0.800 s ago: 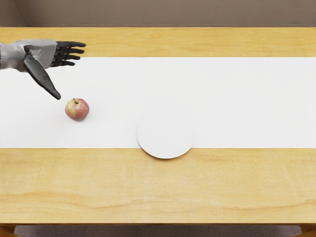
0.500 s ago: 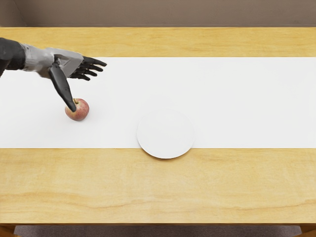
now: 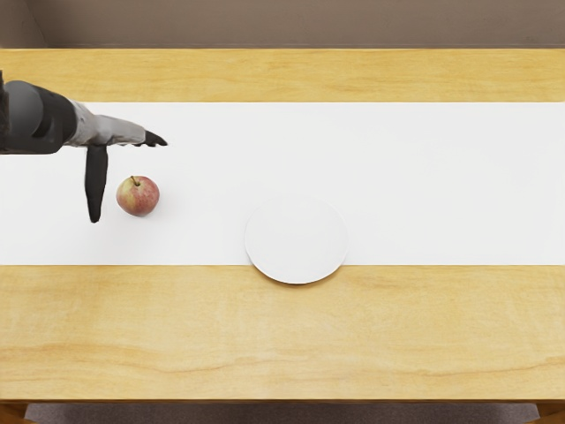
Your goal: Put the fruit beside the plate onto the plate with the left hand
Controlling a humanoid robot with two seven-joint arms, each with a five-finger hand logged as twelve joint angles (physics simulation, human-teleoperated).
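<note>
Left of the plate (image 3: 295,240) lies the apple (image 3: 138,195); farther left, the left hand (image 3: 113,138) hangs spread wide, holding nothing.

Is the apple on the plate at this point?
No, the apple sits on the white runner to the left of the plate, with a clear gap between them.

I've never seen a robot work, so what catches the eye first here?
A reddish apple sits on the white runner, left of a round white plate at the runner's near edge. The left hand, open, shows at the far left, its dark thumb hanging beside the apple, not touching it.
</note>
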